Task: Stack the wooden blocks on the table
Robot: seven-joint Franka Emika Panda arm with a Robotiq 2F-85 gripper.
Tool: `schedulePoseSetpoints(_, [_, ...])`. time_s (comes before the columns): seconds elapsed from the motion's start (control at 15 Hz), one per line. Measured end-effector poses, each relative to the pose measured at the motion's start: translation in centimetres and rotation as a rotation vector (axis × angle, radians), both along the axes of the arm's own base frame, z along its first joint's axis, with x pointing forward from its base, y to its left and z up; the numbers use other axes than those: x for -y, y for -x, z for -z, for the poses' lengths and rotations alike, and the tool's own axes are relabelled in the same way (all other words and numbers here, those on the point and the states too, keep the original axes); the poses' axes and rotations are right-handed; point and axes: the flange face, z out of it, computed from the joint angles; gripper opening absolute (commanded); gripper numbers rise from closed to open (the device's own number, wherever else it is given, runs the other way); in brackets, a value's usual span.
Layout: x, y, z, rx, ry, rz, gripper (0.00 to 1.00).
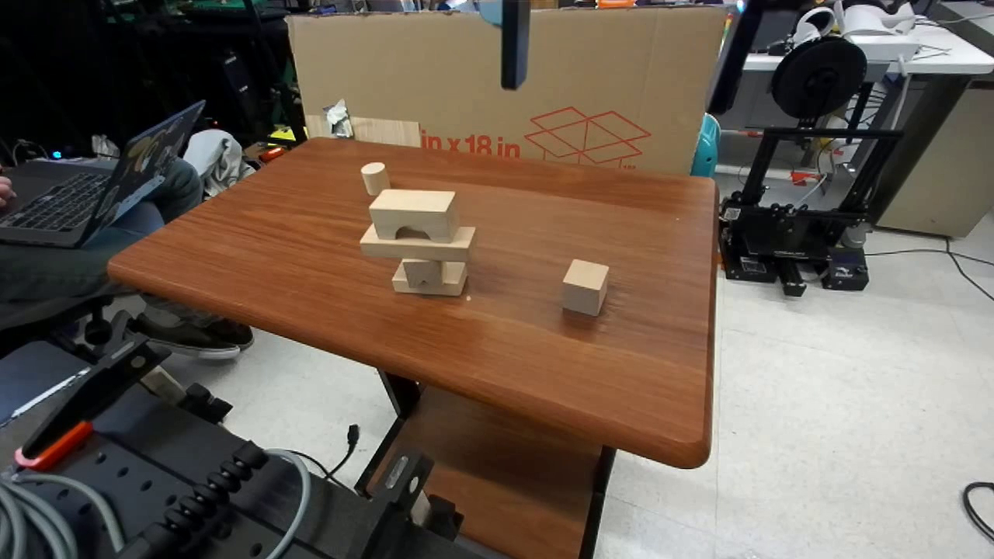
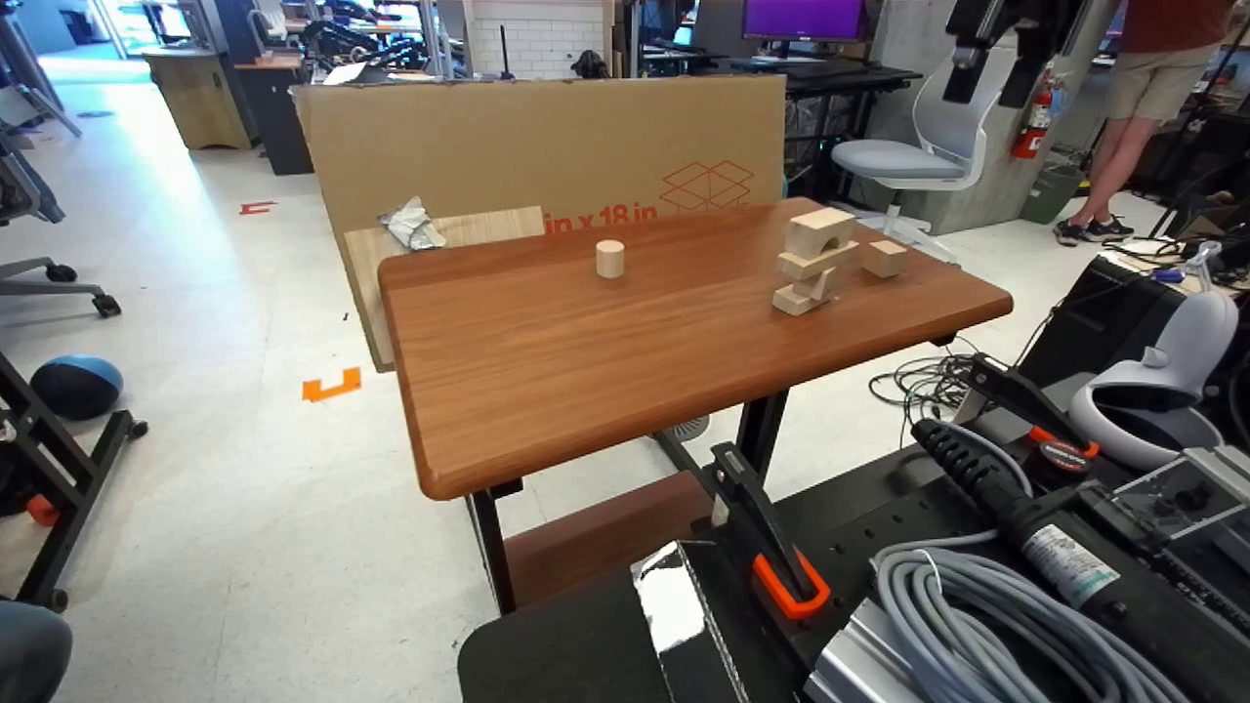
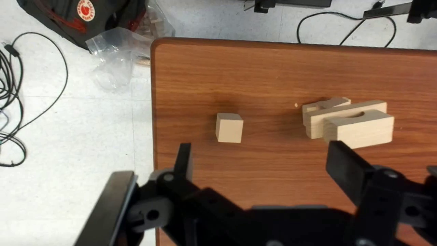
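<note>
On the reddish-brown table (image 1: 536,373) stands a stack of wooden blocks. A flat slab (image 1: 449,282) lies at the bottom, a small block (image 1: 423,273) sits on it, a longer slab (image 1: 419,248) lies across that, and an arch block (image 1: 411,214) tops it. The arch block also shows in the wrist view (image 3: 367,131). A lone cube (image 1: 585,288) rests apart from the stack; it also shows in the wrist view (image 3: 230,130). A wooden cylinder (image 2: 609,260) stands farther off, outside the wrist view. My gripper (image 3: 261,147) is open and empty, high above the table.
A large cardboard box (image 1: 466,85) stands upright behind the table's far edge. A person with a laptop (image 1: 101,178) sits beside the table. A black bench with clamps (image 2: 771,527) and cables (image 2: 977,596) is at the near side.
</note>
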Motion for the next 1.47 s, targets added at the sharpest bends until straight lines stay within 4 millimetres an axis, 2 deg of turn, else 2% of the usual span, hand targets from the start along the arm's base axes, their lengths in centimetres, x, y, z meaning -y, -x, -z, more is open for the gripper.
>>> schedulePoseSetpoints(0.47, [0.7, -2.5, 5.4, -0.066, -0.001, -0.006, 1.00])
schedulePoseSetpoints(1.07, [0.4, -6.0, 10.0, -0.104, -0.004, -0.017, 1.00])
schedulePoseSetpoints(1.47, [-0.4, -7.5, 12.1, -0.117, -0.002, -0.029, 1.00])
